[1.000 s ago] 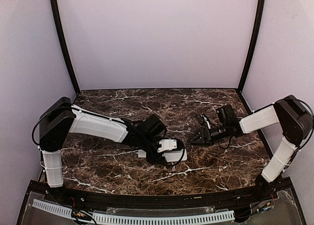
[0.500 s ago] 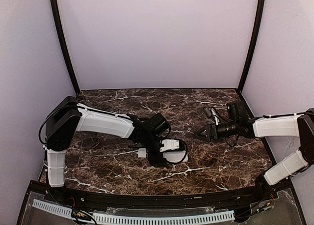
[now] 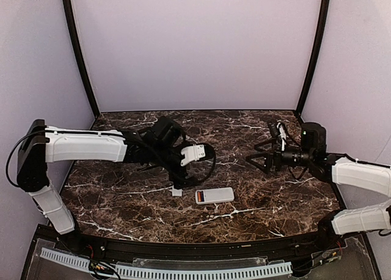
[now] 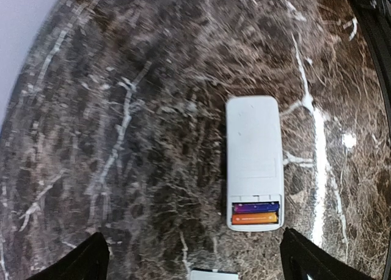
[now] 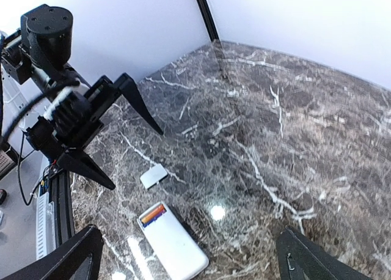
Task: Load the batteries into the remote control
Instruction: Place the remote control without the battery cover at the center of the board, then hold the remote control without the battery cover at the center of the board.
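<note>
Near the table's (image 3: 275, 206) front edge, the remote control (image 3: 214, 195) lay face down, long axis left-right, open end leftward with both batteries (image 4: 255, 213) seated; left gripper (image 5: 136, 159) and right gripper (image 3: 255, 159) hung spread; buttons hidden.

The left arm (image 3: 85, 147) and right arm (image 3: 360, 176) have white shells, black joints and looping black cables (image 3: 212, 159); the left gripper (image 5: 138, 160) and right gripper (image 3: 255, 158) are black and pointed.

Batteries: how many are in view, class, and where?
2. The dark blue battery and the orange battery lie side by side in the open compartment of the remote control; none visible elsewhere.
</note>
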